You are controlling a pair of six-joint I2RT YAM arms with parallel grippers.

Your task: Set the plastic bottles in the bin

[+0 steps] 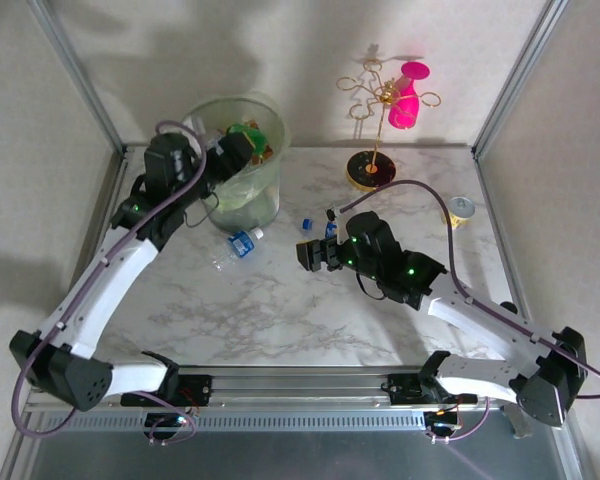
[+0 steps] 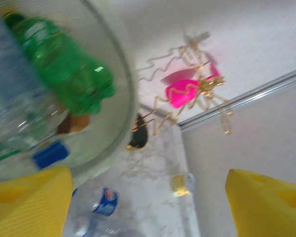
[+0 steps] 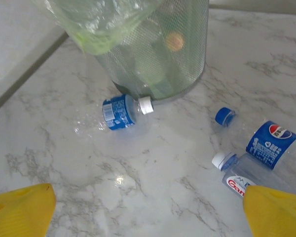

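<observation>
1. A white marble-look table [image 1: 280, 320] is sitting inside a pale-walled booth, with aluminium posts running up the back corners.
2. At the back, a gold wire stand [image 1: 378, 100] is standing on its black base with a pink cup [image 1: 408, 95] hanging off it. A short silver can [image 1: 462, 208] is sitting near the right edge, well apart from everything else.
3. The bin [image 1: 265, 195] is standing back left with its liner bunching over the rim. A green bottle [image 2: 64, 69] is lying inside among some clear ones.
4. Out on the table, a blue-label bottle [image 3: 119, 112] is lying on its side, its white cap right up against the bin's foot. A blue cap [image 3: 225, 115] is screwed onto one of two more bottles.
5. Those two are lying side by side. The Pepsi bottle [image 3: 271, 145] is showing its logo plainly, and the red-lettered bottle [image 3: 235, 185] is too cut off to read.
6. The left arm is stretching up the left side, and the left gripper [image 1: 238, 152] is hanging over the bin's mouth with its yellow fingers spread and nothing between them.
7. The right arm is bending in from the right, and the right gripper [image 1: 308, 255] is hovering low mid-table, facing the bin. Its fingers are spread wide and gripping nothing, and the two bottles are lying just beside its right finger.
</observation>
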